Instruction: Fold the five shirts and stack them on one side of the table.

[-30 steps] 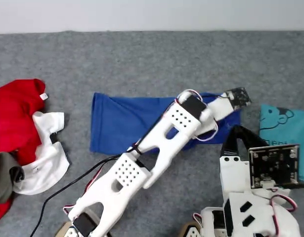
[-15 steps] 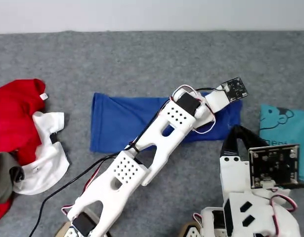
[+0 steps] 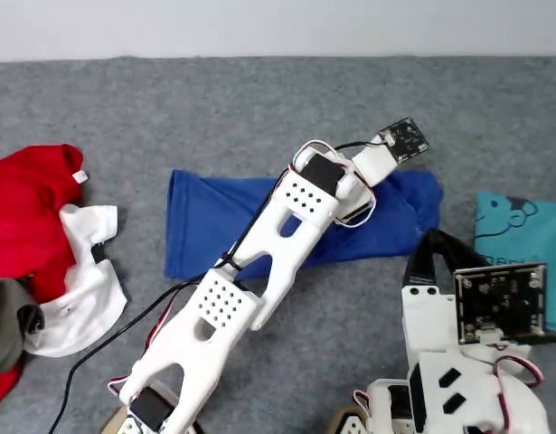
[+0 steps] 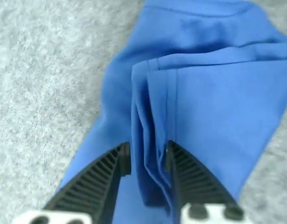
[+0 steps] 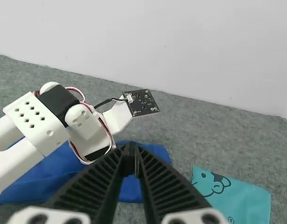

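Folding the blue shirt [image 3: 210,226] at the table's [image 3: 259,108] centre, the left arm's [image 3: 296,210] jaws are part open around its bunched edge while the right arm's [image 3: 431,316] jaws sit closed and empty; next, that edge likely needs carrying across flat.

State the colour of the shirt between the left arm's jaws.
Plain blue. The shirt shows best in the left wrist view.

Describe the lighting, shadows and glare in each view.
High view: soft, even light; the left arm throws only a faint shadow on the blue shirt, with no glare. Left wrist view: shade gathers in the shirt's folds between the left claw's open fingers. Right wrist view: the white wall is evenly bright, without hot spots; the shut right claw reads dark in front.
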Action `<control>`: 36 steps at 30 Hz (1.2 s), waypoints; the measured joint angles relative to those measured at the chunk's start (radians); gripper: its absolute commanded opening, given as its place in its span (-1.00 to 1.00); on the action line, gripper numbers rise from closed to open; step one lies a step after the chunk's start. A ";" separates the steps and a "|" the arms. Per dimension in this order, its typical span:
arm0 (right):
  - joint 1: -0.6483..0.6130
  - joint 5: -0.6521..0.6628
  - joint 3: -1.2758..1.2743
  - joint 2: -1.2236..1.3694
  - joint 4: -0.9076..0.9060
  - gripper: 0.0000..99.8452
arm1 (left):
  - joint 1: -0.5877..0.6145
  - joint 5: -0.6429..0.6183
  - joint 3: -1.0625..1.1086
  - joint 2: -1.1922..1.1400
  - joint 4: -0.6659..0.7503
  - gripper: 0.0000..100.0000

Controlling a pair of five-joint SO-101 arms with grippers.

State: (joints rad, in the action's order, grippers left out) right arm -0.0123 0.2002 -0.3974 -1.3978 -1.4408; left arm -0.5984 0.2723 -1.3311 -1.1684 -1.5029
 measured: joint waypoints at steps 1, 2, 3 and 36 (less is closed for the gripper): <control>0.000 0.000 -0.005 0.000 0.000 -0.98 | -0.006 -0.002 -0.017 0.000 -0.023 -0.73; 0.000 0.000 -0.006 0.000 0.000 -0.98 | -0.014 -0.003 -0.037 0.000 -0.043 -0.73; 0.000 0.000 -0.008 0.000 0.000 -0.98 | -0.021 -0.006 -0.055 0.000 -0.060 -0.73; -0.005 0.000 -0.071 -0.005 -0.095 -0.98 | 0.000 -0.109 0.020 0.044 -0.227 -0.76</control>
State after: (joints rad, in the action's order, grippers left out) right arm -0.0169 0.2002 -0.4680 -1.4024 -1.5359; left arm -0.5984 0.1634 -1.3111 -1.1239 -1.7300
